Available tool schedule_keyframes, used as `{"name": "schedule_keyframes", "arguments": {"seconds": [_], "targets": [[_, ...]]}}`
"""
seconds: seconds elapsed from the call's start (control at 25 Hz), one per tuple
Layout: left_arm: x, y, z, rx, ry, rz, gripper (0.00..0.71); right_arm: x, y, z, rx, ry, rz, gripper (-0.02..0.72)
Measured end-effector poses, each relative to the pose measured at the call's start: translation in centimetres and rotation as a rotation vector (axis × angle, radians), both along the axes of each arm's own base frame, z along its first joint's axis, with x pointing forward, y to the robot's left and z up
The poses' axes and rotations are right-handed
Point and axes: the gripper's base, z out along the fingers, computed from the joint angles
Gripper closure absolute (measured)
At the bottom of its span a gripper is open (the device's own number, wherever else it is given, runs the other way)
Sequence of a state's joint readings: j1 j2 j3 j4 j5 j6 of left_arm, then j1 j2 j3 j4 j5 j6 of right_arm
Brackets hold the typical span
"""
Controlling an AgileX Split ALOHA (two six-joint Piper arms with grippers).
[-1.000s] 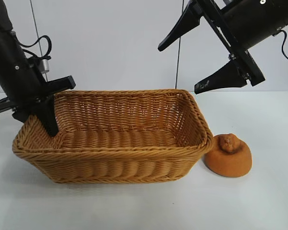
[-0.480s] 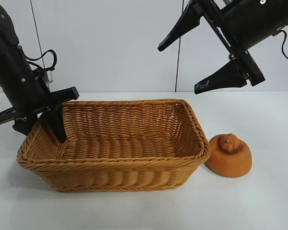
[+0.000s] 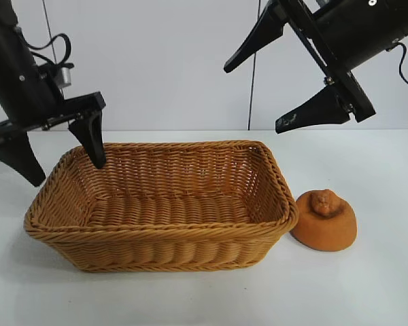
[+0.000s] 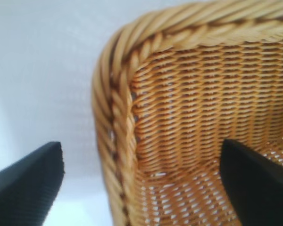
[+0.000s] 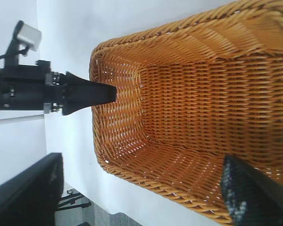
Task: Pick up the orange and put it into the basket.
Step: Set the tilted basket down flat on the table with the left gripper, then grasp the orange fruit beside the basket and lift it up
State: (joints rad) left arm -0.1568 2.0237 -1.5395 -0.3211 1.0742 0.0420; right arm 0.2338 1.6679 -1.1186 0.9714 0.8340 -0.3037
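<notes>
On the white surface: the things lie near the middle, with both arms up above them.
Basket: a big woven tan basket that sits flat on the surface, a bit toward the left side. It has sloped sides and a twisted rim. Nothing shows inside it in any view.
Orange: a dull orange lump with a small wrinkly knob on top. It sits on the surface just beside the right end of the basket, outside it. It looks to touch the basket or nearly so; I cannot tell which. Nothing holds it.
Left claw: it hangs over the left end of the basket. Its fingers are spread wide and hold nothing. One finger points down inside the rim at the back left corner. The other finger is outside the basket, over the surface. The left wrist view shows the same thing: the basket's rim runs between the two dark fingers, and neither one touches it.
Right claw: it is high up, above the right end of the basket and above the orange, well apart from both. Its fingers are spread wide and hold nothing.
Right wrist view: it looks down into the basket, and the left claw's finger shows at the far end.
</notes>
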Motion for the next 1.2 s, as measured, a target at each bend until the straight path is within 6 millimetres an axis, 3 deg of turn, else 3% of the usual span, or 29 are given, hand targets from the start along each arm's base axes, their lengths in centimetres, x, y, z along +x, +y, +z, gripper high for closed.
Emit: {"name": "schedule_keyframes", "arguments": {"seconds": [0.24,0.56,0.84,1.04,1.2], "targets": [[0.4,2.5,3.7,0.165,-0.084,0.009,0.068,0.0,0.0,0.0,0.0,0.0,0.0,0.084],[0.3,8.7,3.9,0.22,-0.017,0.136,0.068,0.0,0.0,0.0,-0.001,0.0,0.001,0.084],[0.1,8.9,4.1,0.218,-0.012,0.123,0.067,0.0,0.0,0.0,-0.001,0.0,0.001,0.084],[-2.4,8.8,6.7,0.217,-0.054,0.126,0.067,0.0,0.0,0.0,-0.002,0.0,0.001,0.084],[-6.9,8.8,9.4,0.215,-0.095,0.126,0.067,0.0,0.0,0.0,-0.006,-0.001,0.003,0.084]]}}
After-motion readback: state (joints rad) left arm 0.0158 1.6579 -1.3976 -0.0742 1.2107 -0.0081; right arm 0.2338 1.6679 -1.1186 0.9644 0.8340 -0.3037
